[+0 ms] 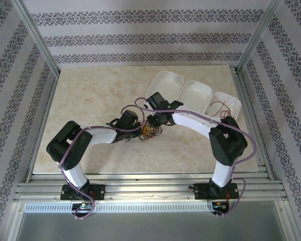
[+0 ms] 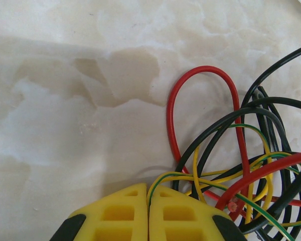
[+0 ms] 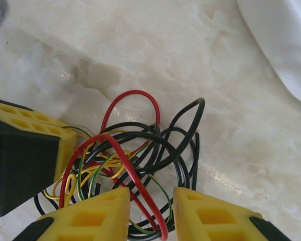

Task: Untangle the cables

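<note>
Cables (image 1: 149, 131) sit tangled on table just in front of L white tray (image 1: 166, 84). L gripper (image 2: 149, 193), farther from tray, fingers together, pinching yellow cable (image 2: 166, 175). R gripper (image 3: 151, 193), nearer tray, fingers apart w/ red cable (image 3: 133, 92) btwn them.

Marble table (image 1: 90, 95): tangled cables (image 1: 149, 131), three trays (image 1: 193, 93)

top view: bright, even, diffuse light from above, only soft shadows on the table (image 1: 90, 100), sharp all over. left wrist: broad soft shadow across the left and middle of the table, cables (image 2: 231, 150) crisp, yellow fingers (image 2: 138, 221) at the bottom edge slightly soft. right wrist: white tray (image 3: 281, 45) blown out and blurred, dark defocused blob top-left, faint glare on the table lower right.
</note>
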